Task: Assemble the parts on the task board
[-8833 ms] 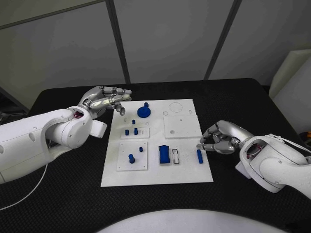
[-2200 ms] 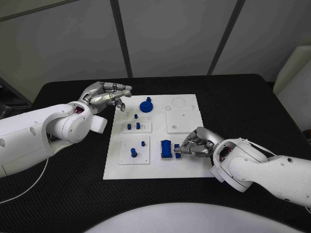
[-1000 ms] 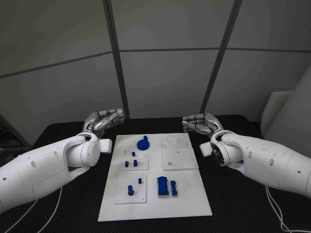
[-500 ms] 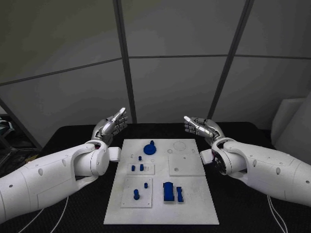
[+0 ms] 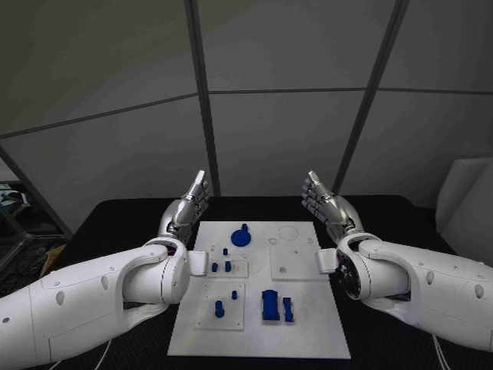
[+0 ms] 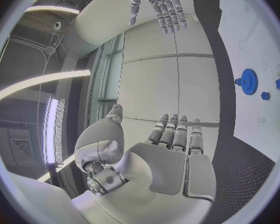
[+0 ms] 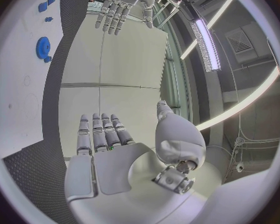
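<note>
Head camera above, looking down the task board (image 5: 258, 339), wrist cameras behind each palm, sharing that board

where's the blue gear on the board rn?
Head view: the blue gear sits at the far end of the task board, toward its left side, between the raised left hand and right hand.

- The task board (image 5: 313, 339) is laid on the table (image 5: 125, 216) between the left hand (image 5: 188, 204) and right hand (image 5: 323, 202).
- The parts (image 5: 273, 304) are set on it, nearer the robot than both hands.
</note>
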Controlling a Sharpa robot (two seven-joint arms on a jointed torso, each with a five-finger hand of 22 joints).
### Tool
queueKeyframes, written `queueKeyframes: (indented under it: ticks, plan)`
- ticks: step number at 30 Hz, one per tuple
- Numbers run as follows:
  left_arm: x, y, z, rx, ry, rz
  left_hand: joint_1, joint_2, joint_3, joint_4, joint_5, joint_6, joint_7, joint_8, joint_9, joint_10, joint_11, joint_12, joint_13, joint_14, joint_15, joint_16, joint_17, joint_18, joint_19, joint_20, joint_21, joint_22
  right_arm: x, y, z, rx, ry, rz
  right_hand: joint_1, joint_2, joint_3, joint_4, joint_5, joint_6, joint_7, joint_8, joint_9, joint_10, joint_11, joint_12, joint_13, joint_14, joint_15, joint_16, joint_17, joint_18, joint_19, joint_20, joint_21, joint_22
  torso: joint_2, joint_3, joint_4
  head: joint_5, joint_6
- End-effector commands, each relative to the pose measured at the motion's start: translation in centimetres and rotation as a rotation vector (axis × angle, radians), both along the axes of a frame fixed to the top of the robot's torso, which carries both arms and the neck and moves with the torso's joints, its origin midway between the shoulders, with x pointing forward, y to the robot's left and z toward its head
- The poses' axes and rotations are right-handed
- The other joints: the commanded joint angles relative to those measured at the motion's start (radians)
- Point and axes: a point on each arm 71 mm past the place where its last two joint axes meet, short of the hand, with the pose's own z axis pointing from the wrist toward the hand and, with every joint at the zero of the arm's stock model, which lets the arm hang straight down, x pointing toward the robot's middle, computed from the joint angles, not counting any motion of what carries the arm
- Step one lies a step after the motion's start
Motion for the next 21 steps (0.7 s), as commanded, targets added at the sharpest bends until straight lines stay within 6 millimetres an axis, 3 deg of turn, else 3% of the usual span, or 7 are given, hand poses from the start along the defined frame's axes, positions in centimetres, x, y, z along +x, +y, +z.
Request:
queueKeyframes:
  ticks: [1,5,6,7,15,16,21]
  plan:
    - [-0.01,0.27,0.54,0.055,-0.057,0.046,-0.145,0.002,-0.064,-0.001,-0.011,-0.102,-0.005,-0.004,-0.002,-0.105,-0.021,-0.006,-0.002,-0.093,-0.016,-0.006,-0.002,-0.067,-0.059,-0.088,-0.006,-0.041,-0.37,-0.48,0.4,0.009,-0.018,-0.099,-0.169,0.0,0.0,-0.048,-0.06,-0.104,-0.019,-0.007,-0.004,-0.12,-0.007,-0.007,-0.002,-0.116,-0.003,-0.005,-0.004,-0.084,-0.098,-0.053,-0.013,-0.041,0.0,0.0003,0.0005,0.0,0.0]
    - [-0.01,0.27,0.54,0.055,-0.057,0.046,-0.189,0.002,-0.064,-0.001,-0.011,-0.134,-0.005,-0.004,-0.002,-0.137,-0.021,-0.006,-0.002,-0.122,-0.016,-0.006,-0.002,-0.067,-0.077,-0.088,-0.006,-0.053,-0.42,-0.47,0.42,0.009,-0.018,-0.1,-0.219,0.0,0.0,-0.048,-0.06,-0.135,-0.019,-0.007,-0.004,-0.155,-0.007,-0.007,-0.002,-0.151,-0.003,-0.005,-0.004,-0.084,-0.126,-0.053,-0.013,-0.054,0.0,0.0003,0.0005,0.0,0.0]
    - [-0.01,0.27,0.54,0.055,-0.057,0.046,-0.206,0.002,-0.064,-0.001,-0.011,-0.146,-0.005,-0.004,-0.002,-0.149,-0.021,-0.006,-0.002,-0.133,-0.016,-0.006,-0.002,-0.067,-0.084,-0.088,-0.006,-0.128,-0.42,-0.47,0.42,0.009,-0.018,-0.1,-0.24,0.0,0.0,-0.048,-0.06,-0.147,-0.019,-0.007,-0.004,-0.169,-0.007,-0.007,-0.002,-0.165,-0.003,-0.005,-0.004,-0.084,-0.138,-0.053,-0.013,-0.059,0.0,0.0003,0.0005,0.0,0.0]
    - [-0.01,0.27,0.54,0.055,-0.057,0.046,-0.216,0.002,-0.064,-0.001,-0.011,-0.152,-0.005,-0.004,-0.002,-0.157,-0.021,-0.006,-0.002,-0.139,-0.016,-0.006,-0.002,-0.067,-0.088,-0.088,-0.006,-0.128,-0.42,-0.47,0.42,0.009,-0.018,-0.1,-0.251,0.0,0.0,-0.048,-0.06,-0.155,-0.019,-0.007,-0.004,-0.177,-0.007,-0.007,-0.002,-0.173,-0.003,-0.005,-0.004,-0.084,-0.144,-0.053,-0.013,-0.131,0.0,0.0003,0.0005,0.0,0.0]
    - [-0.01,0.27,0.54,0.055,-0.057,0.046,-0.281,0.002,-0.064,-0.001,-0.011,-0.2,-0.005,-0.004,-0.002,-0.205,-0.021,-0.006,-0.002,-0.181,-0.016,-0.006,-0.002,-0.067,-0.111,-0.088,-0.006,-0.128,-0.42,-0.47,0.42,0.009,-0.018,-0.1,-0.327,0.0,0.0,-0.048,-0.06,-0.202,-0.019,-0.007,-0.004,-0.23,-0.007,-0.007,-0.002,-0.225,-0.003,-0.005,-0.004,-0.084,-0.188,-0.053,-0.013,-0.131,0.0,0.0003,0.0005,0.0,0.0]
    - [-0.01,0.27,0.54,0.055,-0.057,0.046,-0.29,0.002,-0.064,-0.001,-0.011,-0.205,-0.005,-0.004,-0.002,-0.211,-0.021,-0.006,-0.002,-0.187,-0.016,-0.006,-0.002,-0.067,-0.182,-0.088,-0.006,-0.128,-0.42,-0.47,0.42,0.009,-0.018,-0.1,-0.337,0.0,0.0,-0.048,-0.06,-0.208,-0.019,-0.007,-0.004,-0.238,-0.007,-0.007,-0.002,-0.233,-0.003,-0.005,-0.004,-0.084,-0.193,-0.053,-0.013,-0.131,0.0,0.0003,0.0005,0.0,0.0]
    - [-0.01,0.27,0.54,0.055,-0.057,0.046,-0.318,0.002,-0.064,-0.001,-0.011,-0.225,-0.005,-0.004,-0.002,-0.231,-0.021,-0.006,-0.002,-0.204,-0.016,-0.006,-0.002,-0.067,-0.182,-0.088,-0.006,-0.128,-0.42,-0.47,0.42,0.009,-0.018,-0.1,-0.37,0.0,0.0,-0.048,-0.06,-0.229,-0.019,-0.007,-0.004,-0.261,-0.007,-0.007,-0.002,-0.256,-0.003,-0.005,-0.004,-0.084,-0.21,-0.053,-0.013,-0.131,0.0,0.0003,0.0005,0.0,0.0]
